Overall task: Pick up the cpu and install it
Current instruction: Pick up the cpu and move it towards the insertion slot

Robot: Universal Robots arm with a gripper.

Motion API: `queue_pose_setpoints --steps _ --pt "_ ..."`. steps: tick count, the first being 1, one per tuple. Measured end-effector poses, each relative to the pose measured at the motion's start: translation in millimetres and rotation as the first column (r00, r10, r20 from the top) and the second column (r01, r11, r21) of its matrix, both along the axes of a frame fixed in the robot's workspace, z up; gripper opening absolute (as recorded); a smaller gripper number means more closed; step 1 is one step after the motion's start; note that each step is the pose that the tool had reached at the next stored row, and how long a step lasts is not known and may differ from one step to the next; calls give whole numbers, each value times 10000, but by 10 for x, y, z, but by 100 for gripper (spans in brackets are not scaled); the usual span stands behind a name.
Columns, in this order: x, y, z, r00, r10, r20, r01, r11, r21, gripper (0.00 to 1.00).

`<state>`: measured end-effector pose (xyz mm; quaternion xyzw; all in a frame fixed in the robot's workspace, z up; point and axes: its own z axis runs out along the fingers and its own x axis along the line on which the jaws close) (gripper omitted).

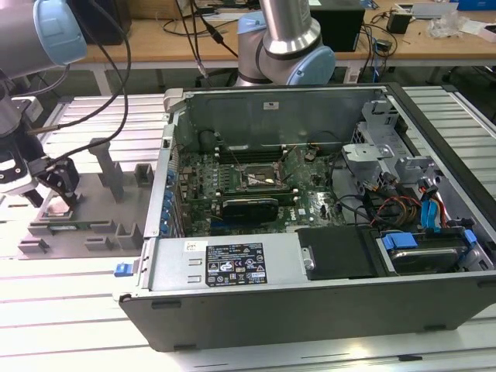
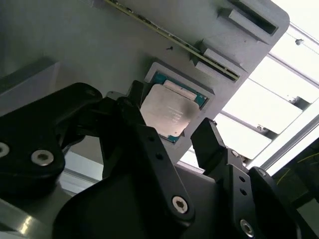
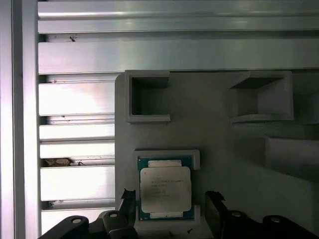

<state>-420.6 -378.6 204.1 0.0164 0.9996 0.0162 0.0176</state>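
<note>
My pincer stands open astride the cpu, not yet closed on it, the chip lying flat in its tray nest, kept square for gripping, at nine o'clock from the case in the exterior view.

An open computer case lies on the slatted metal counter, circuit board exposed, a gray moulded fixture just beside it at the exterior view's left, a wooden desk behind.
</note>
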Motion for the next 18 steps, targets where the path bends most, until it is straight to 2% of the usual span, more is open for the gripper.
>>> queue_pose_setpoints --steps 5,11,15,18 --pt "1 36 -53 10000 81 0 -81 10000 0 66" --pt "0 47 -118 9995 310 -2 -310 9995 20 66" --pt "0 49 -149 9989 467 6 -467 9987 180 66" --pt "-10 48 -158 9988 493 4 -493 9986 194 66"
